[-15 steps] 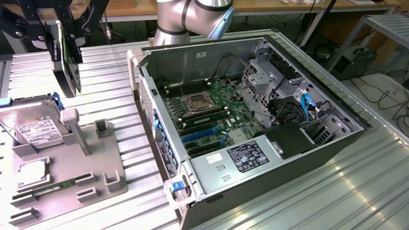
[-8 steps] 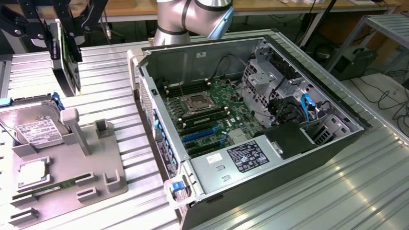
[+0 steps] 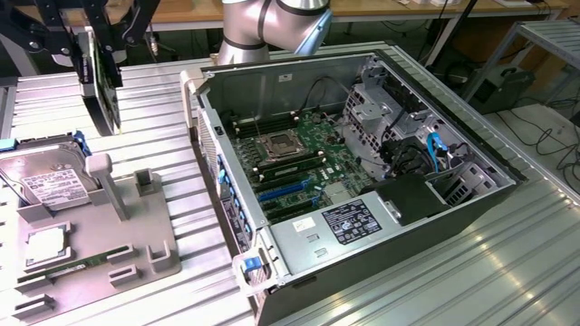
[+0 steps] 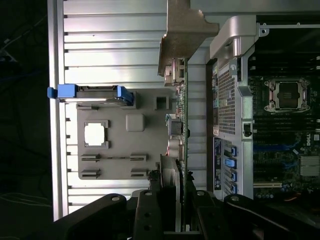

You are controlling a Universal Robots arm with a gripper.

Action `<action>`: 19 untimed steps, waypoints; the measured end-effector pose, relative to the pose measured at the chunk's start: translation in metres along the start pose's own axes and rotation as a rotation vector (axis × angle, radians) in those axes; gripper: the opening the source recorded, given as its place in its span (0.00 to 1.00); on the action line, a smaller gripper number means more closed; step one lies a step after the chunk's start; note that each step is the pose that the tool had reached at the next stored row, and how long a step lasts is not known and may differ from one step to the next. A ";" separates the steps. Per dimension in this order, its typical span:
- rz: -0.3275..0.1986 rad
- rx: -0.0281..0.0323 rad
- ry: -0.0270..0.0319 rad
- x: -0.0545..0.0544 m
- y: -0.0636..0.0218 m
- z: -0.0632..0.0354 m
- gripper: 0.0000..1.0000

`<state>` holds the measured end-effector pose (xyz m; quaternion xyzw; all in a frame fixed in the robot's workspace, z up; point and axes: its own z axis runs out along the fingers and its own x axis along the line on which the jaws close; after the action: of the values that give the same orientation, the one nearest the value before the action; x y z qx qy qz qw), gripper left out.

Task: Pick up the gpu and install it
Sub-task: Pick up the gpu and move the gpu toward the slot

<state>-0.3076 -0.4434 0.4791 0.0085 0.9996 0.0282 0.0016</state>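
Currently the jaws are clamped on the gpu (image 3: 102, 95), which hangs upright and edge-on in the air above the ribbed metal worktop (image 3: 163, 95), at the exterior view's upper left. It is clear of the grey fixture (image 3: 136, 231) below it and well apart from the open case (image 3: 272, 88) to the exterior view's right. In the wrist view the card runs straight away from the jaws, over the strip of worktop between fixture and case, with its silver bracket (image 4: 182, 30) at the far end. The step in hand looks like the carry toward the case. To do it well, I judge, the grip should stay firm on the card's broad faces, the board should stay vertical and untwisted, and the bracket end should pass high enough to clear the case's near wall before the card comes over the motherboard (image 3: 308, 156). By count there is one arm (image 3: 267, 30), one gpu, one case and one fixture. On the fixture sit one hard drive (image 3: 45, 180) propped at a slant, one square chip (image 3: 45, 246) and one memory stick (image 3: 68, 268). On the motherboard I count two blue slots (image 3: 285, 191), though parts of the board are hard to read.
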 end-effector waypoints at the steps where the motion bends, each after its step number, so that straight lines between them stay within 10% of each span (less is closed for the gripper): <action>1: 0.000 0.0001 0.0001 0.000 0.0000 0.0000 0.28; 19: 0.000 0.0001 0.0000 -0.019 0.0002 0.0007 0.28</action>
<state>-0.2883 -0.4434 0.4785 0.0085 0.9996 0.0282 0.0016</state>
